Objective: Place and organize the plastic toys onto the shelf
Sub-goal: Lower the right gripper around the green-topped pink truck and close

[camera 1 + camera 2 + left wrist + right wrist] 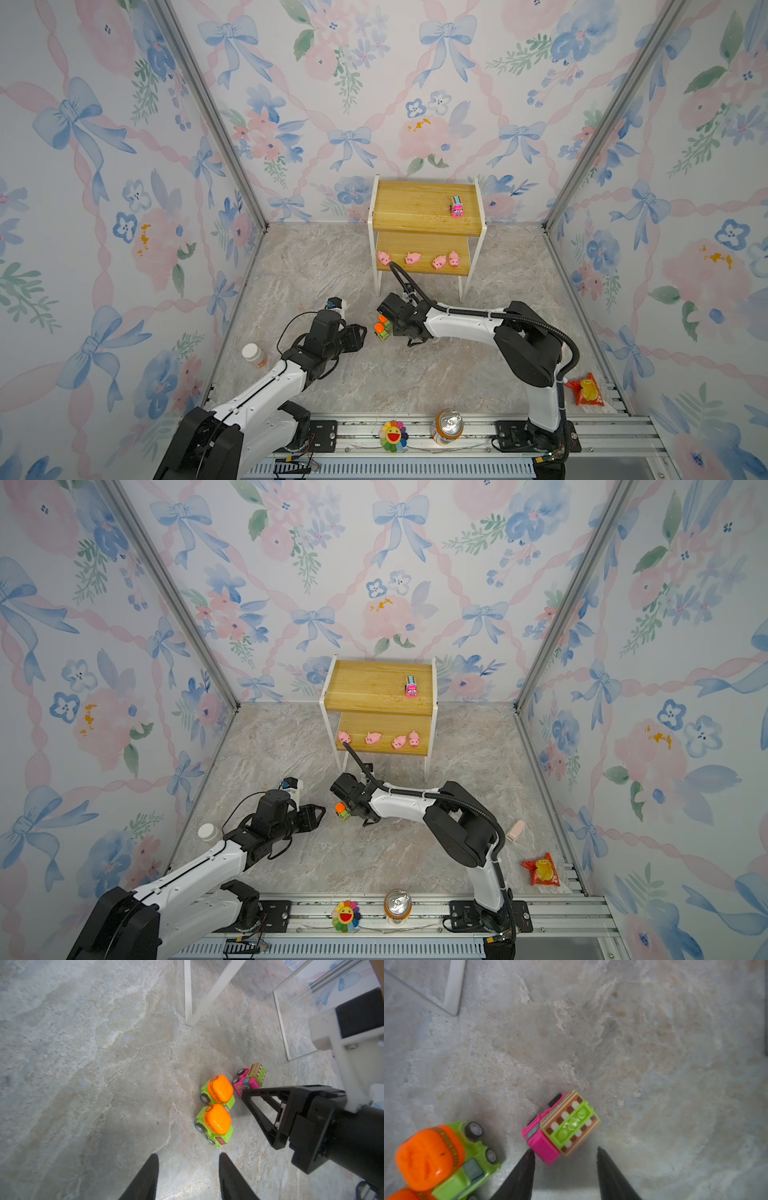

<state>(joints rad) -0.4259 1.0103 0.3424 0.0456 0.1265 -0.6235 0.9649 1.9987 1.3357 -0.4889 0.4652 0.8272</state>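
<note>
The shelf [411,203] stands at the back wall. Several pink pigs [413,258] line its lower board, and one pink truck [456,206] sits on its top board. Two green trucks with orange tops [218,1105] stand side by side on the floor. Beside them lies a pink truck with a striped top [560,1126], hidden under the arm in both top views. My right gripper [564,1149] hangs open just over this truck's cab, one fingertip close to it. My left gripper [189,1155] is open and empty, a little short of the green trucks.
A white-capped bottle [253,353] stands at the left. A can [446,426] and a rainbow flower [392,435] sit on the front rail. A red snack packet [586,388] lies at the right. The shelf's white legs [188,991] rise just beyond the trucks.
</note>
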